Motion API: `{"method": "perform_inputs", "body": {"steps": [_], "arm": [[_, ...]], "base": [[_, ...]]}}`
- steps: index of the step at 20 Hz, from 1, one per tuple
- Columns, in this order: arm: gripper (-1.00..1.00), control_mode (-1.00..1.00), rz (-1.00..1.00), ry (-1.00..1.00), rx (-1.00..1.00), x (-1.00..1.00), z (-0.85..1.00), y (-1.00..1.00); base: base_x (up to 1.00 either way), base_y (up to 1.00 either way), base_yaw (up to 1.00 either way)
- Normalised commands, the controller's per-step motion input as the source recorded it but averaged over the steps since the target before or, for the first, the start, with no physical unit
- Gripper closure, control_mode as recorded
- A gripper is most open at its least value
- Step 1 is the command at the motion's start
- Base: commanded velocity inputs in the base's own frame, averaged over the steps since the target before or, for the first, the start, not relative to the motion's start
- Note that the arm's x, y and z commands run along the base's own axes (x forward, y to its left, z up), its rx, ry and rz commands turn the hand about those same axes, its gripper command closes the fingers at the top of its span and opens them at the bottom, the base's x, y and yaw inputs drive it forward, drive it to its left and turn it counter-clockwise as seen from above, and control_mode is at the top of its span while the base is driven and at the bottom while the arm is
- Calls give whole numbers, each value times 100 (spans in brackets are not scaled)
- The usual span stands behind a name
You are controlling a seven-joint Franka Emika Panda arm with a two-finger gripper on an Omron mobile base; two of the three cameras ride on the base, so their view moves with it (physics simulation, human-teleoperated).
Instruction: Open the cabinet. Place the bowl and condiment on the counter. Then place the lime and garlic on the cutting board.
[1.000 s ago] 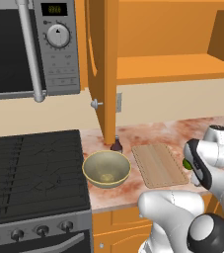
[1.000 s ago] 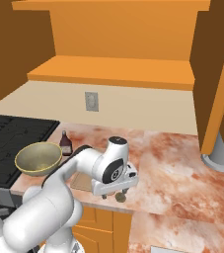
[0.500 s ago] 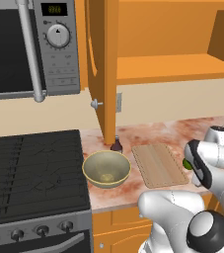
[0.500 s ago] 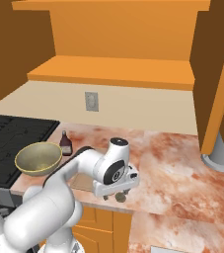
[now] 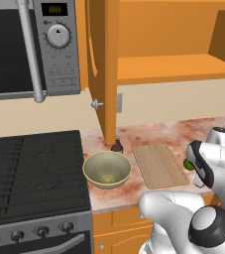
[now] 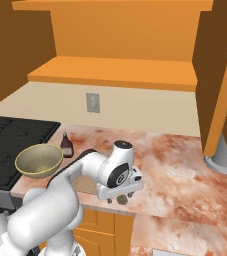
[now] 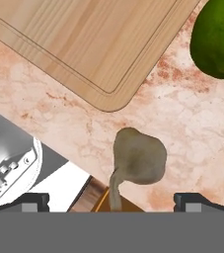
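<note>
The cabinet [image 5: 104, 64] stands open, its door swung out above the counter [image 5: 158, 134]. On the counter sit the olive-beige bowl [image 5: 107, 168] and, just behind it, the dark condiment bottle [image 5: 116, 145]. The tan cutting board [image 7: 89, 44] lies right of the bowl. Off the board, on the stone, rest the green lime [image 7: 219, 39] and the grey-brown garlic [image 7: 138, 158]. My gripper [image 7: 111, 200] hangs open right over the garlic, one fingertip [image 7: 32, 200] on each side of it, near the counter's front edge. From the right, the gripper [image 6: 119, 196] stands low over the garlic [image 6: 121, 199].
A black stove [image 5: 34, 168] adjoins the counter on the left, with a microwave [image 5: 29, 44] above it. A grey rounded object [image 6: 224, 157] stands at the counter's far right under the other cabinet door [image 6: 220, 90]. An outlet [image 6: 91, 102] is on the back wall.
The hand has edged slightly sideways over the garlic. The jaws stay open, and the bowl, bottle, lime and garlic have not moved.
</note>
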Motion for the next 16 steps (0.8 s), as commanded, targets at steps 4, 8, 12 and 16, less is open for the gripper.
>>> {"method": "perform_inputs", "body": {"steps": [4,8,12,16], "arm": [[-100,-100,1,0,0,4,-14,0],[-100,-100,0,0,0,4,-13,0],[-100,-100,0,0,0,9,-9,0],[-100,-100,0,0,0,14,-3,0]], "base": [[0,0,0],[0,0,0],[0,0,0],[0,0,0]]}}
